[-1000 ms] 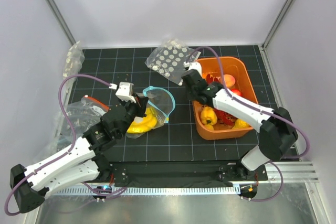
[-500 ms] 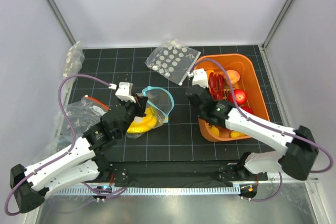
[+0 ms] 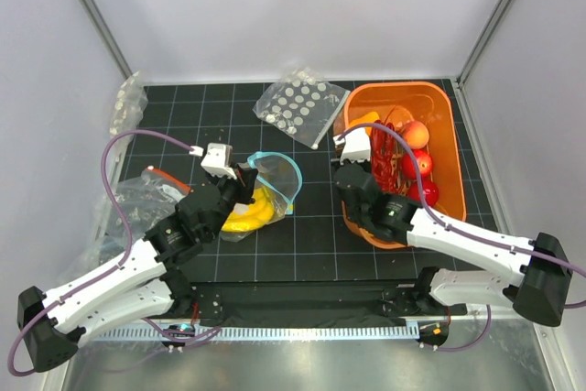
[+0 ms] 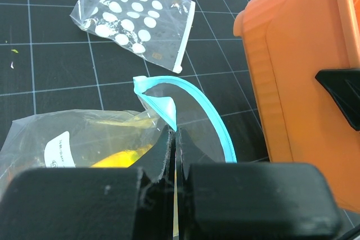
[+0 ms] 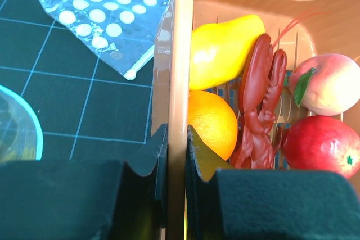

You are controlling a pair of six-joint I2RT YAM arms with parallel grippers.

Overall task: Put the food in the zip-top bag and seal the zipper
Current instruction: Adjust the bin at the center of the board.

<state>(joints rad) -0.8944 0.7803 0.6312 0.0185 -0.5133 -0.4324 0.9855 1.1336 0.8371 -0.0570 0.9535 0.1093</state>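
The clear zip-top bag (image 3: 267, 191) lies left of centre with the yellow bananas (image 3: 249, 215) inside it. Its light-blue zipper (image 3: 279, 161) arcs open. My left gripper (image 3: 247, 179) is shut on the bag's mouth edge; the left wrist view has the jaws (image 4: 175, 136) pinching the plastic where the zipper (image 4: 209, 112) folds, above the banana (image 4: 121, 158). My right gripper (image 3: 346, 164) is shut on the left wall of the orange basket (image 3: 403, 89). Just inside that wall (image 5: 181, 54), beside the gripper (image 5: 176, 139), lie an orange (image 5: 212, 123) and a yellow mango-like piece (image 5: 222, 49).
The basket also holds a red toy lobster (image 5: 261, 99), a peach (image 5: 326, 85) and a red apple (image 5: 320, 144). A clear bag with white dots (image 3: 298, 107) lies behind the zip-top bag. More crumpled clear bags (image 3: 137, 194) sit at the left edge.
My right gripper has closed on the basket's left wall, and the basket has turned and shifted with the arm toward the back right. The left arm and the bag have stayed put.
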